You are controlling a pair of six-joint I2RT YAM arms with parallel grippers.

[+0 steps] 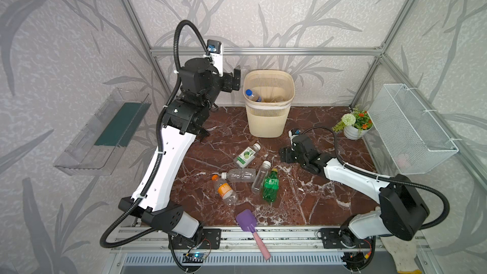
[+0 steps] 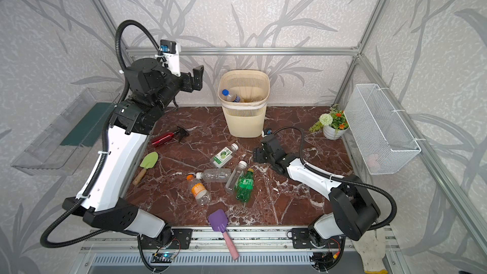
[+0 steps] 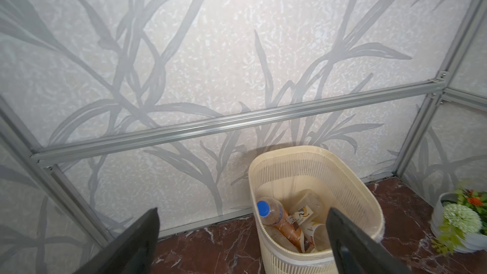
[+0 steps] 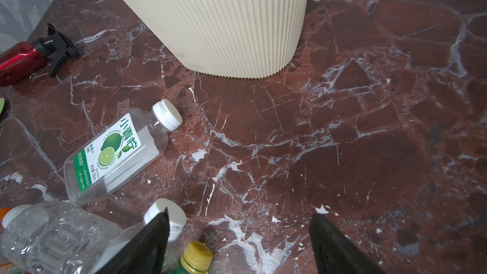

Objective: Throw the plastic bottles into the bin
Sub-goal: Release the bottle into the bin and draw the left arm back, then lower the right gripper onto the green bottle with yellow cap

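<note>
**Top views and wrist views.** The bin (image 1: 267, 123) stands upright at 12 o'clock on the red marble table (image 1: 319, 196). A blue-capped bottle (image 1: 251, 95) lies inside it and leans on the wall at the bin's 9 o'clock. It rests on other clear packaging too jumbled to identify.

The left tool (image 1: 236, 78) hangs raised off the table at 9 o'clock of the bin's rim, just beside it. In the left wrist view its jaws stand wide apart with nothing between them.

Five bottles lie on their sides near the table's centre:
- The lime-label bottle (image 1: 246, 155) lies nearest the bin.
- The ribbed clear bottle (image 1: 240, 175) lies at 6 o'clock of the lime-label bottle.
- The orange-capped bottle (image 1: 225, 191) lies at 7 o'clock of the lime-label bottle.
- The slim white-capped bottle (image 1: 259, 176) touches the green bottle (image 1: 271, 187), which lies at its 3 o'clock.

The right tool (image 1: 284, 154) sits low over the table at 3 o'clock of the lime-label bottle, apart from it. In the right wrist view its jaws are parted and empty.

A purple scoop (image 1: 246, 221) overhangs the table's edge at 6 o'clock. A red spray bottle (image 2: 166, 138) lies at 9 o'clock of the lime-label bottle.
</note>
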